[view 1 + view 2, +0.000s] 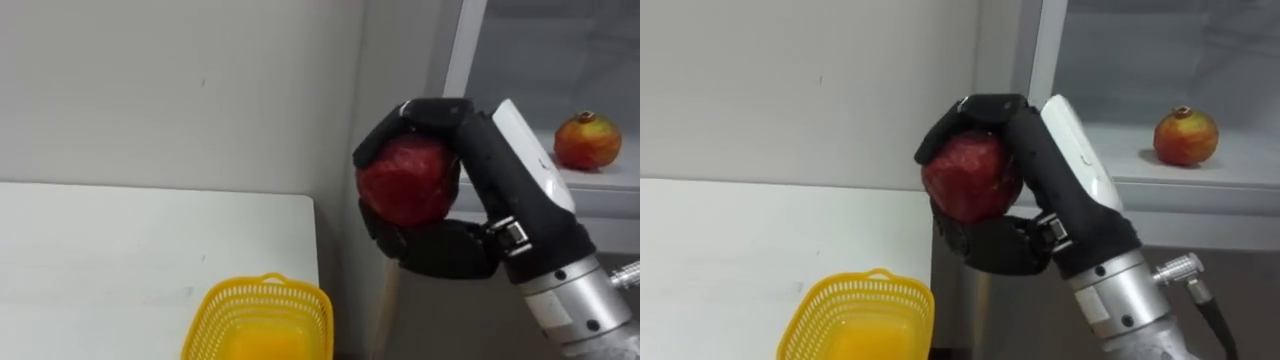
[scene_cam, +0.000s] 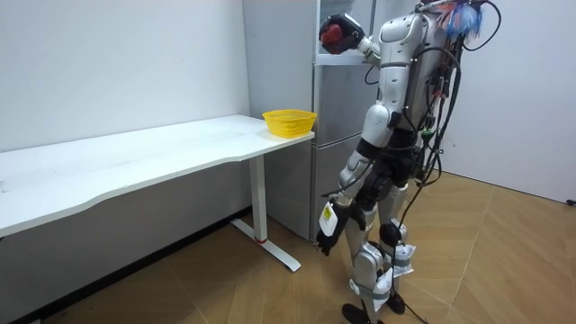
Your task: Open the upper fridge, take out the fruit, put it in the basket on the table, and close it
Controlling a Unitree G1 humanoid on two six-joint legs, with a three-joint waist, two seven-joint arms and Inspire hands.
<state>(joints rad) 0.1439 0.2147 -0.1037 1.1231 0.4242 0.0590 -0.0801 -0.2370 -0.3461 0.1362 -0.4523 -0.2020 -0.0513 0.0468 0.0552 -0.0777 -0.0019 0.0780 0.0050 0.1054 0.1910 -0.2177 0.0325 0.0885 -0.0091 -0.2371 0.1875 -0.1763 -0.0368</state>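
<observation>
Fruit first: the round dark-red fruit (image 1: 405, 180) is wrapped in my robot's black right hand (image 1: 492, 175), fingers curled over its top and thumb tucked under it, held up in the air just left of the open upper compartment of the grey fridge (image 2: 337, 99). I'd judge the pick itself done, since the fruit is clear of the pale fridge shelf (image 1: 600, 188) and touches nothing but the hand.

A second fruit, rounder and orange-red with a small crown (image 1: 587, 141), sits on that shelf well behind the hand. Whether it is also mine to fetch, the task line doesn't tell me.

What looks left is the set-down. The yellow plastic mesh basket (image 1: 225, 300) stands at the near corner of the white tabletop (image 1: 120, 240), below and to the left of the held fruit, and it seems the likely place for it. From the room view the robot stands upright facing the fridge, beside the table's end. Its left hand (image 2: 326, 236) hangs low by the thigh, and its fingers are open.
</observation>
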